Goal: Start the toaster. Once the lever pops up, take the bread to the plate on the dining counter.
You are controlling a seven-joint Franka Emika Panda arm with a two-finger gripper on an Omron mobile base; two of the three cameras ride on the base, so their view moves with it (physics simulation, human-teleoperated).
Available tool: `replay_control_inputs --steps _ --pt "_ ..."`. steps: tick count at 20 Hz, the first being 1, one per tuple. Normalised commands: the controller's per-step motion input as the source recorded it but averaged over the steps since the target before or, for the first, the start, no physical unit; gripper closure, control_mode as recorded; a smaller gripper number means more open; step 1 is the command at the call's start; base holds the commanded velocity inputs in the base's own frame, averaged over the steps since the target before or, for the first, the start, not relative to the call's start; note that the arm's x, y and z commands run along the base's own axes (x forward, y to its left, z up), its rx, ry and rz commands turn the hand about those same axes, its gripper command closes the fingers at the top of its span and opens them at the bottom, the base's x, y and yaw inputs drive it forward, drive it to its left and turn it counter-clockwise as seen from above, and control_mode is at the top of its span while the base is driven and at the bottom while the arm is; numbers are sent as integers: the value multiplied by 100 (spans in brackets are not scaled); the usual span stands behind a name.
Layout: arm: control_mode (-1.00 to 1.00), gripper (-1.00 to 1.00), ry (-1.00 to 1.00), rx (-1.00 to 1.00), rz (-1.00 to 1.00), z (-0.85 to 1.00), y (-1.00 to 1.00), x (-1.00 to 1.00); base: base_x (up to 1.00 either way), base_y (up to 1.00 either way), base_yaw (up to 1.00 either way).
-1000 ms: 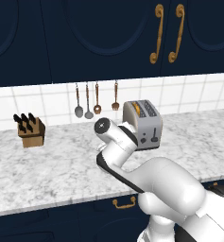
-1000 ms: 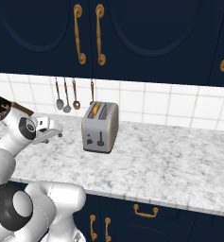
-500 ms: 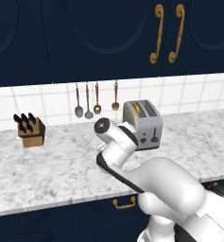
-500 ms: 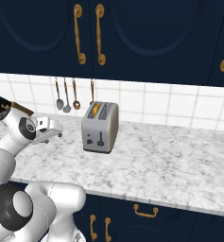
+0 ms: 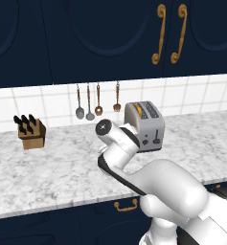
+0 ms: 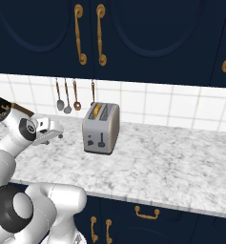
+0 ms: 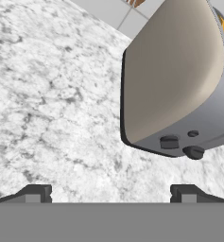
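Observation:
The silver-grey toaster (image 5: 147,127) (image 6: 102,128) stands on the marble worktop by the tiled wall. The bread (image 5: 140,111) (image 6: 97,111) sits down in one slot, with only its golden top showing. The dark lever (image 5: 156,139) (image 6: 102,142) is on the end face beside a small dial (image 6: 90,142). My gripper (image 6: 60,135) (image 7: 111,194) is open, left of the toaster and a short way from it, with nothing between its fingertips (image 7: 35,194). The hand view looks at the toaster's (image 7: 179,75) long side, its dark controls (image 7: 194,152) along the lower edge. The plate and the dining counter are out of view.
A wooden knife block (image 5: 31,133) stands at the worktop's far left. Several utensils (image 5: 98,100) (image 6: 67,97) hang on the tiles behind the toaster. Navy wall cabinets with gold handles (image 5: 168,34) overhang the worktop (image 6: 171,162), which runs on to the right of the toaster.

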Motion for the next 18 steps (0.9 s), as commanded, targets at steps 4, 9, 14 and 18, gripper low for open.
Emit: replay_control_inputs --steps 4,9,14,18 --pt "-100 -100 0 0 0 0 0 0 0 0 0" --pt "-100 -100 0 0 0 0 0 0 0 0 0" --pt "-100 -100 0 0 0 0 0 0 0 0 0" --pt "-100 -100 0 0 0 0 0 0 0 0 0"
